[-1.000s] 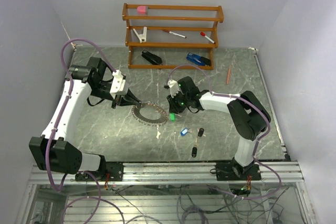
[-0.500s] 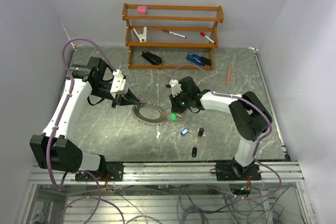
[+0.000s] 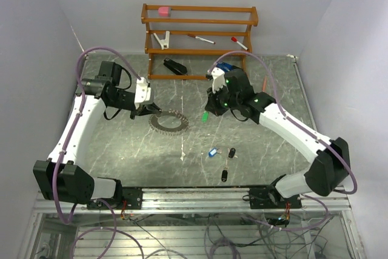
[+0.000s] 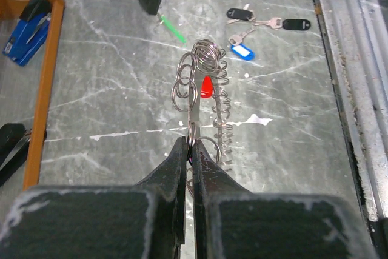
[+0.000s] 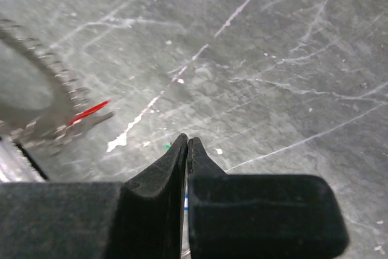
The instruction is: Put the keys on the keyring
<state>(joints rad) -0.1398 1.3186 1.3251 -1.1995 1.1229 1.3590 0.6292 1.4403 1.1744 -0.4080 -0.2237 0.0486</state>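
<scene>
Keyring (image 4: 221,127) rim pinched tight in left claw (image 4: 190,150); right claw (image 5: 186,144) clamped closed on green key (image 3: 205,116) (dangling below).

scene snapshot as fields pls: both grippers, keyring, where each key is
left gripper: shut on the keyring rim
right gripper: shut on the green key
keyring: between the arms, red tag attached, none of the coloured keys on it
green key: hangs below the right gripper, right of the ring, apart from it
blue key: lying on the table, nearer the bases
far black key: on the table, beside the blue key
near black key: on the table, closest to the near edge
</scene>
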